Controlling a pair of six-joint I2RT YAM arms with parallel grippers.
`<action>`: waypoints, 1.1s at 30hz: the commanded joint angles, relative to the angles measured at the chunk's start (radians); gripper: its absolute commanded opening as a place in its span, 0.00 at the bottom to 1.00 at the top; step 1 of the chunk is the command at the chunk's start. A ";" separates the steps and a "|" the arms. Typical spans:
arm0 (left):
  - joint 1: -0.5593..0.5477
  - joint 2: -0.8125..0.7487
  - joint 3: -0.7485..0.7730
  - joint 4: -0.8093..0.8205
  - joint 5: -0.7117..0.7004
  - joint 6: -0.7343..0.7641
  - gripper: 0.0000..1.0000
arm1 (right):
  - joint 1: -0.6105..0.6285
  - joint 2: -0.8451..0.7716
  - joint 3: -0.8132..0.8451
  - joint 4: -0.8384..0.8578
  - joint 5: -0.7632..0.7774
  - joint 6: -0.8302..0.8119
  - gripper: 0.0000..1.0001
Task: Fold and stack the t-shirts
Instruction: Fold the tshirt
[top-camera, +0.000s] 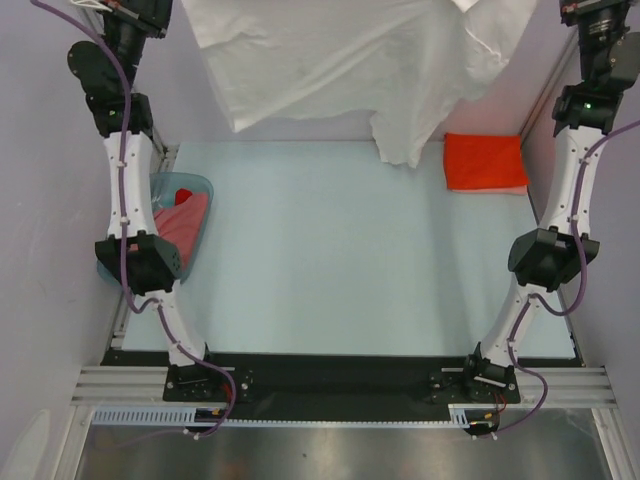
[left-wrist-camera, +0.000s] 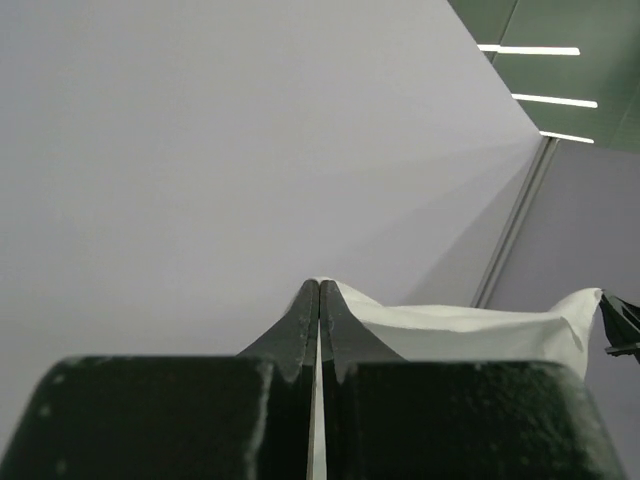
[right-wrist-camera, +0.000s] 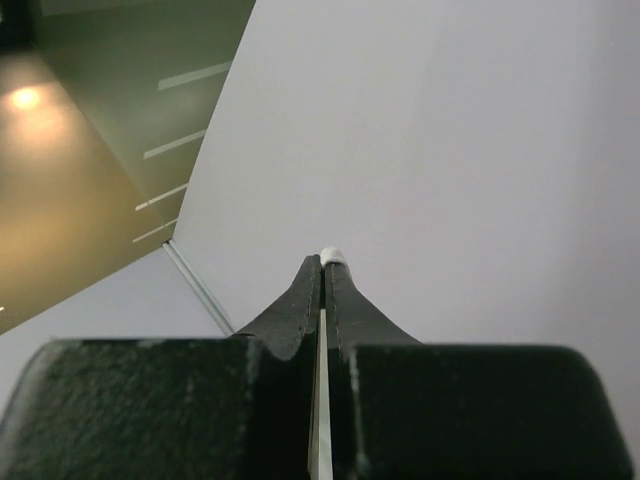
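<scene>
A large white t-shirt hangs spread in the air over the far half of the table, its lower edge drooping to about mid-back. My left gripper is shut on its top left corner, and the cloth stretches away to the right. My right gripper is shut on the top right corner, where only a small white tuft shows at its tips. Both arms are raised high at the top corners of the overhead view. A folded orange-red t-shirt lies at the back right of the table.
A blue-grey plastic basin sits at the table's left edge beside the left arm, holding a salmon-pink t-shirt and a red one. Pale walls close in the left, right and back. The light table top spreads below the hanging shirt.
</scene>
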 joint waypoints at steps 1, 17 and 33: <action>0.019 -0.118 -0.059 0.051 0.045 -0.081 0.00 | -0.038 -0.137 -0.078 0.051 0.020 -0.014 0.00; 0.012 -0.207 -0.164 0.052 0.050 -0.018 0.00 | 0.003 -0.056 -0.031 0.068 0.003 0.031 0.00; 0.009 0.051 0.148 0.173 -0.120 -0.067 0.00 | 0.049 0.087 0.146 0.109 0.255 0.046 0.00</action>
